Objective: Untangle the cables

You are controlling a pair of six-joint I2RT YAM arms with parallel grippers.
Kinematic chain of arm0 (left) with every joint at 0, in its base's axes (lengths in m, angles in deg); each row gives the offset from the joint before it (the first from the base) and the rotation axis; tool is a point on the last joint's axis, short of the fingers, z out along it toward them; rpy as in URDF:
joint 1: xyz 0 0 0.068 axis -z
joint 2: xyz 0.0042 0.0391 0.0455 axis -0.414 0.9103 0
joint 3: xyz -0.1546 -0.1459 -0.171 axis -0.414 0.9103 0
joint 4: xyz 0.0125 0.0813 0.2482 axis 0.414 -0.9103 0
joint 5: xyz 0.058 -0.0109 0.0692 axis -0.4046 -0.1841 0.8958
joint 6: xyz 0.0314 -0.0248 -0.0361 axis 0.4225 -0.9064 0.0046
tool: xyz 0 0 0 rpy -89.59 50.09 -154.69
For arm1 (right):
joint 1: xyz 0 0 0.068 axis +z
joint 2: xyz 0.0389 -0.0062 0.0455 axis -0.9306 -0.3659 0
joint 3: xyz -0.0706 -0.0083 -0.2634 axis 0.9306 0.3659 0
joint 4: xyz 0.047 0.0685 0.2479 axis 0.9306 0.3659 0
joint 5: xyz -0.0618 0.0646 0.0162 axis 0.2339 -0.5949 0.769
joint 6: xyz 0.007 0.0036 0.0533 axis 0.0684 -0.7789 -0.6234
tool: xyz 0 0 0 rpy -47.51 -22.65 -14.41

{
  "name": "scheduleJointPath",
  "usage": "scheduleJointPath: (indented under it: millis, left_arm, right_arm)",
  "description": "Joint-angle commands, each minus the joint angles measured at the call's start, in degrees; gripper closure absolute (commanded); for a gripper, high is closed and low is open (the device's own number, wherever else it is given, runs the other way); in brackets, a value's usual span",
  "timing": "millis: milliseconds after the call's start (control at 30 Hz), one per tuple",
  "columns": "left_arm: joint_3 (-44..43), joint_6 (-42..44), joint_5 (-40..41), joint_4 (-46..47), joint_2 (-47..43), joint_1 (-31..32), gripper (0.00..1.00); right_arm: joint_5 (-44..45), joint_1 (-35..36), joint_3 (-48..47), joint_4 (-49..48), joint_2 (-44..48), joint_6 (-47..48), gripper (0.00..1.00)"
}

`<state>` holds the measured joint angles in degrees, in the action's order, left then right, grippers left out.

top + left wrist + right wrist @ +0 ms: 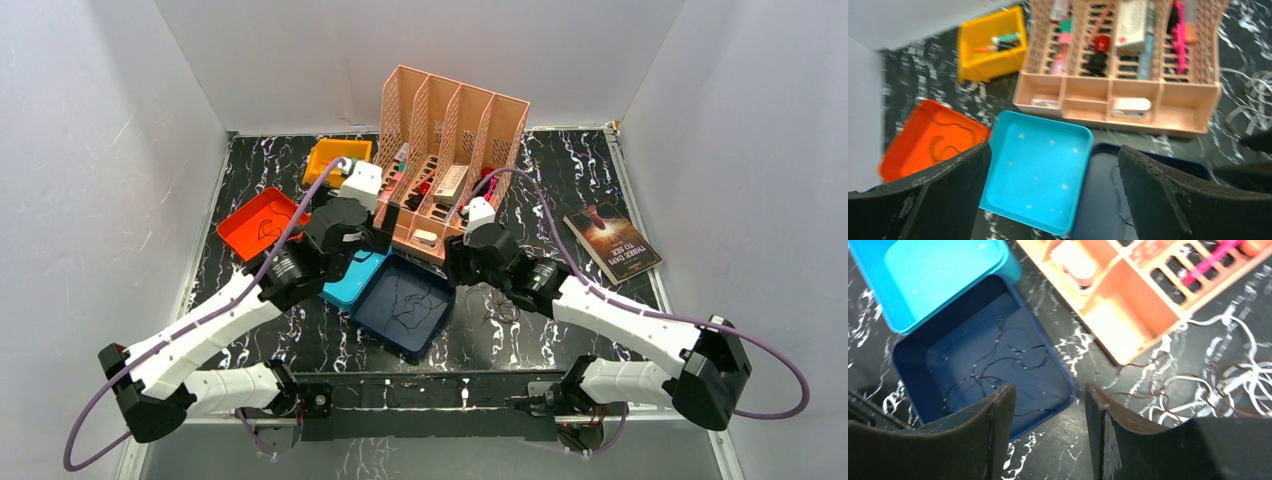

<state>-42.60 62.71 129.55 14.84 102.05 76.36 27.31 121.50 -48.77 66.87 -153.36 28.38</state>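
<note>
- Cables [1228, 375], hair-thin and curly, some white and some dark brown, lie in a loose tangle on the black surface [560, 180] with white marble veins, just beside the near corner of a peach plastic desk organiser [450, 130] with slotted dividers.
- More of the cables, black ones, lie spread on the floor of a dark blue square plastic tray [908, 365].
- One dark wire curls inside a flat orange plastic tray [232, 228] at the left side of the surface.
- The right claw [1049, 400] hangs above the right rim of the dark blue tray, between this tray and the tangle. Its two black fingers [998, 420] stand moderately apart and hold nothing.
- The left claw [1054, 155] hangs above a light blue square plastic tray [1038, 165], which touches the dark blue tray on its left side. Its jaws are wide apart, with nothing between them.
- Small objects fill the compartments of the organiser; what they are I cannot tell.
- A yellow plastic bin [335, 155] stands behind the orange tray, near the back wall.
- A dark paperback book [612, 243] lies flat at the right, well apart from the trays.
</note>
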Motion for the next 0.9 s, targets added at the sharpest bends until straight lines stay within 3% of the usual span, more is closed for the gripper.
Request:
scheduleJointPath:
  millis: [0, 300, 433, 533, 667, 867]
  left_arm:
    - [1.5, -10.2, -11.9, -2.9, 3.9, -0.1, 0.02]
    - [2.0, -20.7, -24.4, -3.1, 10.4, -0.2, 0.02]
    - [2.8, -22.0, -22.6, -3.4, 10.3, -0.3, 0.02]
    - [5.4, -18.2, -20.0, -1.1, 8.1, -0.5, 0.01]
    - [4.7, -17.5, -14.5, -4.2, 9.4, -1.8, 0.02]
    - [5.2, -17.6, -14.8, -3.3, 8.4, -1.8, 0.02]
  right_arm:
    - [13.8, 0.0, 2.4, -0.2, 4.7, -6.7, 0.38]
    - [26.1, 0.0, 1.5, 15.6, 4.4, -19.1, 0.37]
    - [23.3, -0.5, 1.5, 20.8, 3.7, -22.6, 0.37]
    - [22.1, -0.9, 1.7, 23.2, 3.2, -26.1, 0.4]
    - [21.1, -1.5, 5.0, 23.2, 2.6, -32.8, 0.42]
    - [18.5, -1.5, 7.6, 23.0, 1.4, -38.3, 0.42]
